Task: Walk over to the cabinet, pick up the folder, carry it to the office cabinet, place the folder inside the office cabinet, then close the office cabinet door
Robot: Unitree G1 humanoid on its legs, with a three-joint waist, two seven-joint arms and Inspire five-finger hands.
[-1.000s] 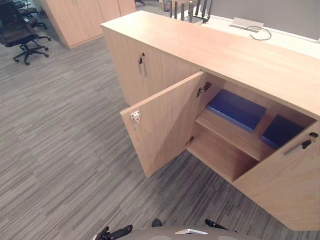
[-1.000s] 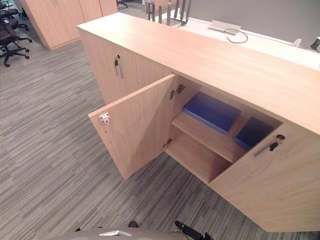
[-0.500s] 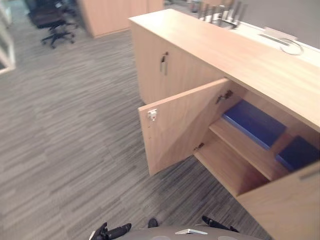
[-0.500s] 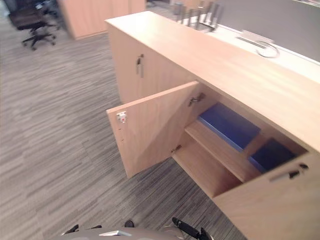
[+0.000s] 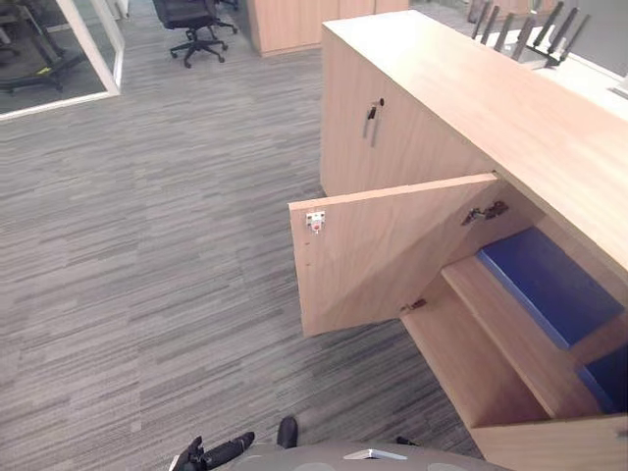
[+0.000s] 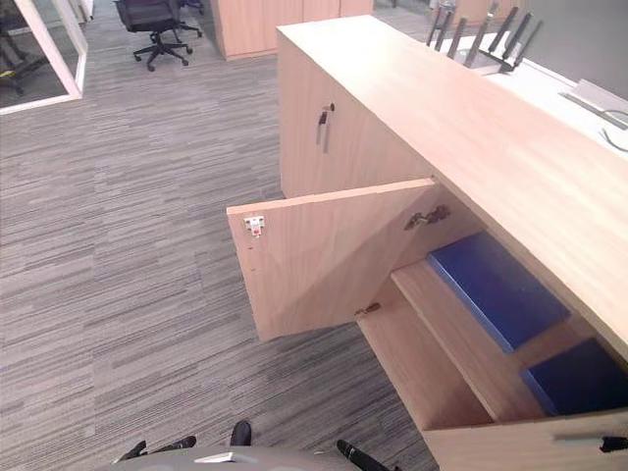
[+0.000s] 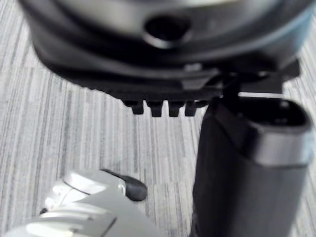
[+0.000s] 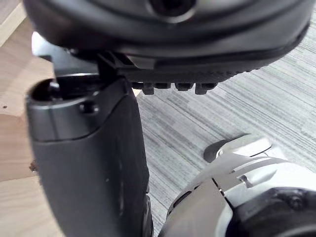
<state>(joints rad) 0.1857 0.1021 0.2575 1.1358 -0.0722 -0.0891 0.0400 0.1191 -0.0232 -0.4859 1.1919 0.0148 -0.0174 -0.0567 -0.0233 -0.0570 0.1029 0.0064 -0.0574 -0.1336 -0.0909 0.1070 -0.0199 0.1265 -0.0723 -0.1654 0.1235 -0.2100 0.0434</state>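
Office cabinet (image 6: 471, 118): we are finding one door (image 6: 324, 260) standing wide, its free edge jutting over carpeted floor (image 6: 128, 226), with wide room leftward. We are counting two blue items on the inner shelf (image 6: 461, 334): hinge-side folder (image 6: 496, 289) and right folder (image 6: 579, 378). Left hand (image 7: 247, 168) and right hand (image 8: 94, 163) are hanging relaxed, empty.

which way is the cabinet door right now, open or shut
Open. The door stands swung out from the cabinet, its hinges exposed, and the shelf with blue folders inside shows.
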